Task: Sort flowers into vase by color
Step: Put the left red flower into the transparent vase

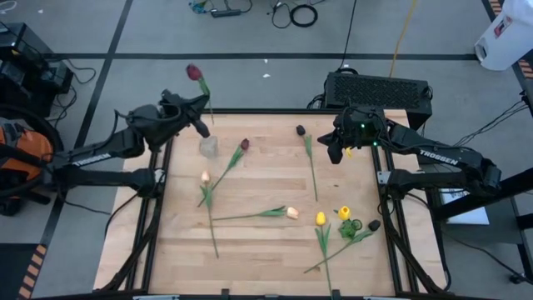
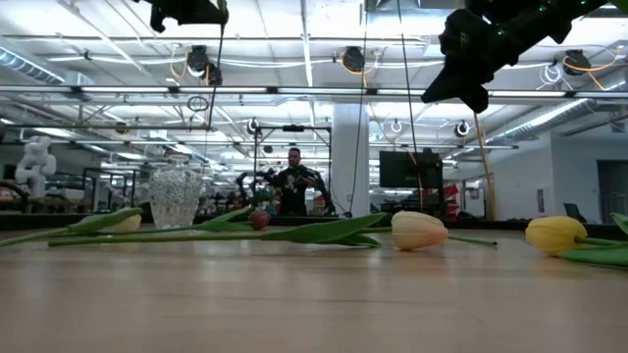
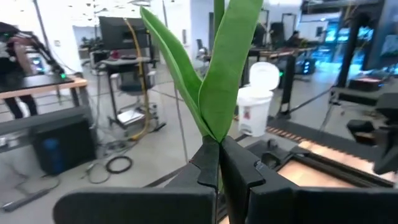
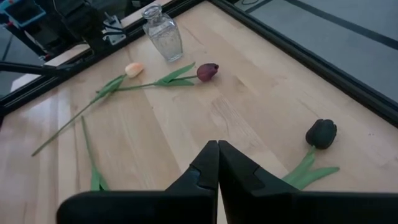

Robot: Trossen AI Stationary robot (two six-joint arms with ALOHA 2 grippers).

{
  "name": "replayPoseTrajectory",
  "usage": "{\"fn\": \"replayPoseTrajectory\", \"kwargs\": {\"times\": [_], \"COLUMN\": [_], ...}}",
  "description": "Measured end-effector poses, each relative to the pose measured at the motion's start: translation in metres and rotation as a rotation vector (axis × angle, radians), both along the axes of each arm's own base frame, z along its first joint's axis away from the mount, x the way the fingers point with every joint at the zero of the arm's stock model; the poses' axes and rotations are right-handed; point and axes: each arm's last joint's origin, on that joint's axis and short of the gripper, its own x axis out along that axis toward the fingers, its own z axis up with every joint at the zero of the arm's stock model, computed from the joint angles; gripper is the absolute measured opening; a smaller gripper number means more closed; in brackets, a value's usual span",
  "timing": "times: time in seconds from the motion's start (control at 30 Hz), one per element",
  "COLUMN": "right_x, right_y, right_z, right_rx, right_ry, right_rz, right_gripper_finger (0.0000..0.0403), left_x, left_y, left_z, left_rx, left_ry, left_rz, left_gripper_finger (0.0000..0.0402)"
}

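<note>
left wrist view: left claw (image 3: 219,163) pinching leaves (image 3: 214,68).

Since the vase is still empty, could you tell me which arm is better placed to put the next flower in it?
The left. Its gripper is shut on a red tulip, held up right beside the vase. The right gripper is shut and empty, across the table.

Around the vase (image 1: 208,147) I see bare tabletop (image 1: 266,179) on its left; the dark red tulip (image 1: 236,158) and cream tulip (image 1: 206,192) lie near, toward the front; the left gripper (image 1: 200,127) crowds above.
</note>
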Motion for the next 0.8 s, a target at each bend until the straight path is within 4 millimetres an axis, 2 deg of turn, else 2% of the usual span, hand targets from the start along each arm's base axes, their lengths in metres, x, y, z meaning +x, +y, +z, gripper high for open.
{"fn": "replayPoseTrajectory", "kwargs": {"times": [0.23,0.37,0.6,0.8], "right_x": [0.0,0.0,0.0,0.0], "right_y": [0.0,0.0,0.0,0.0], "right_z": [0.0,0.0,0.0,0.0], "right_rx": [0.001,0.001,-0.003,-0.001], "right_ry": [0.0,0.0,0.002,0.002], "right_rz": [-0.001,-0.001,-0.003,-0.005], "right_gripper_finger": [0.0,0.0,0.0,0.0], "left_x": [-0.013,-0.023,-0.031,-0.028], "left_y": [-0.008,-0.01,-0.013,-0.011], "left_z": [-0.005,-0.013,-0.011,-0.033], "left_rx": [-0.015,-0.067,-0.082,-0.145], "left_ry": [-0.028,0.039,0.02,0.045], "left_rz": [-0.124,-0.089,-0.078,-0.065], "left_gripper_finger": [0.0008,0.0008,0.0007,0.0007]}}
